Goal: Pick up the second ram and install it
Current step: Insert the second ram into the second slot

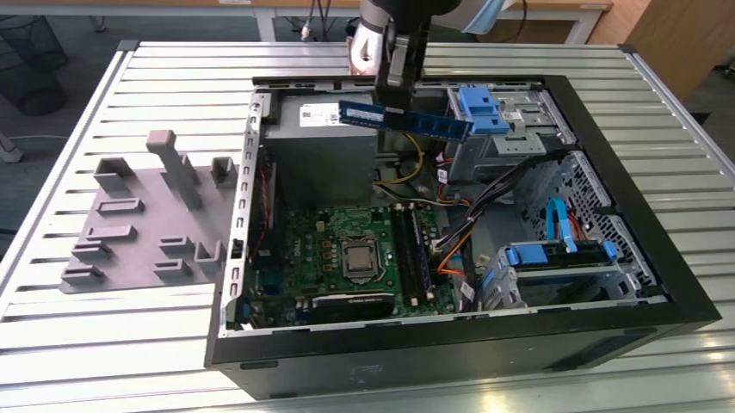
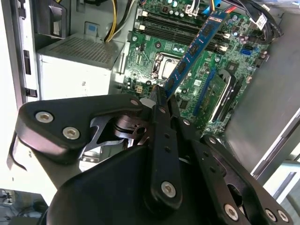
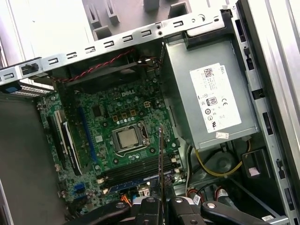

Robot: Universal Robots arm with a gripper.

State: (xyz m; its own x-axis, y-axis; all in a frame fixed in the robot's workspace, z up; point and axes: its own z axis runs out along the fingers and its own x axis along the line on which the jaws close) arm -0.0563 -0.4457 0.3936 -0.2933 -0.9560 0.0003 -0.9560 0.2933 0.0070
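Second ram (image 1: 436, 125), a blue-green strip, is held level in the air by the gripper (image 1: 394, 107), whose fingers are pressed onto its flat faces. The longer part juts toward the exterior view's right. It hangs over the open computer case (image 1: 460, 357), near the case's far edge and the grey power supply (image 1: 322, 138), well apart from the motherboard (image 1: 310, 249) and its black slot rails (image 1: 410, 249). In both wrist views it (image 2: 197, 47) (image 3: 160, 150) projects past the fingertips above the board. A grey holder tray (image 1: 126, 254) lies on the slatted table (image 1: 115, 361) beside the case.
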